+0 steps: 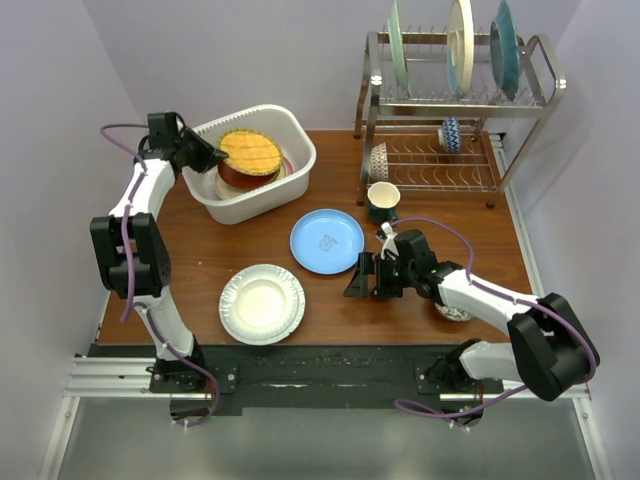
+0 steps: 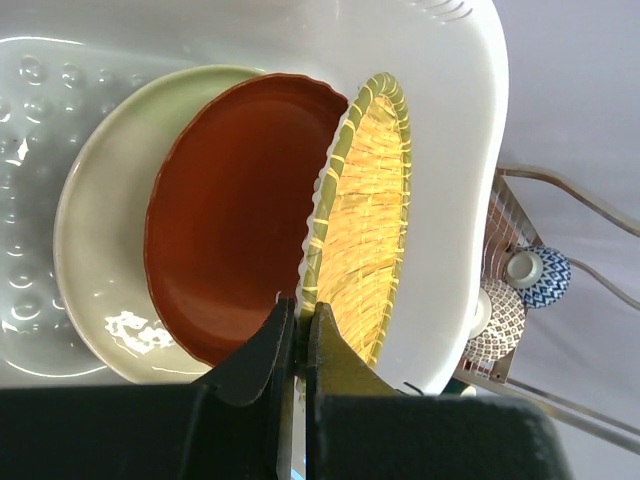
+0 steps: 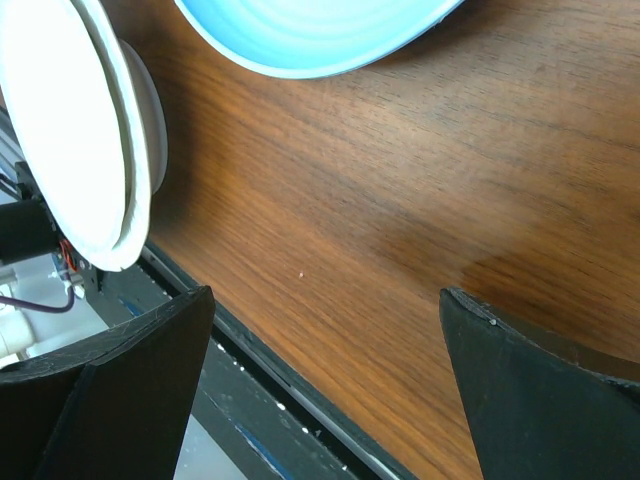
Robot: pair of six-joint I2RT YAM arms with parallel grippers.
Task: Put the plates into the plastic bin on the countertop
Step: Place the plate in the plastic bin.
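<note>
Clenching yellow plate (image 2: 370, 230), left fingers (image 2: 255, 355) hold it tilted in bin (image 2: 450, 200); right fingers (image 3: 130, 400) released.

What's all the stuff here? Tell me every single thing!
Countertop: one, brown wood.
Bin: one, white, back left.
Yellow plate: one, tilted in the bin.
Red-brown plate: one, in the bin.
Pale green plate: one, under the red-brown plate.
Blue plate: one, mid countertop.
White plates: two, stacked, front of countertop.
Rack: one, steel, back right.
Upright plates: three, green, cream, teal, atop the rack.
Bowls: two, patterned, rack's lower shelf.
Mug: one, dark green, before the rack.
Left gripper: one, black, shut on the yellow plate's rim.
Right gripper: one, black, open beside the blue plate.
</note>
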